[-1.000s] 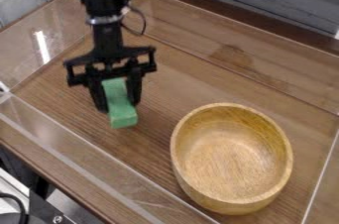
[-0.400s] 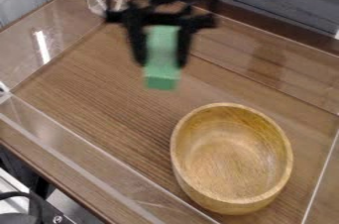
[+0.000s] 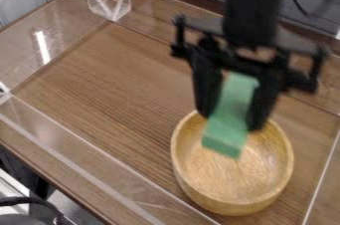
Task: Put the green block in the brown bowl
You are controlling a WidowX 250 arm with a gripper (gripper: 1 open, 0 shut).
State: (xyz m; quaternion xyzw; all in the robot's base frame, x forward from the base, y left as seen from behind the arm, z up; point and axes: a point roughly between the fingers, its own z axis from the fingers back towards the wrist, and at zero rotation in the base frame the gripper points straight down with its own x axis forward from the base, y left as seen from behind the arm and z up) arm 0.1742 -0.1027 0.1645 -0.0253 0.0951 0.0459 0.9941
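My pincer (image 3: 240, 100) is clamped on the green block (image 3: 233, 117), its 2 dark fingers (image 3: 208, 88) pressing the bar from left and right. The gripper points almost straight down, and the black arm (image 3: 253, 5) rises from it out of the top of the view. The picture is somewhat blurred around the gripper, so I cannot make out finer detail of the finger pads.

The green block hangs lengthwise in the grip, tilted a little, with its lower end toward the near left. It is up in the air and touches nothing but the fingers. As I see it, it sits over the middle of the brown bowl (image 3: 259, 194), with its lower end overlapping the bowl's inside in the view.

The brown bowl stands upright on the wooden tabletop (image 3: 93, 80), near the right of the scene, and I can see grain on its inner wall. A low clear plastic wall (image 3: 80, 139) runs along the near left edge of the table. At the far left, a small clear plastic stand (image 3: 106, 0) rests on the tabletop, well apart from the bowl.
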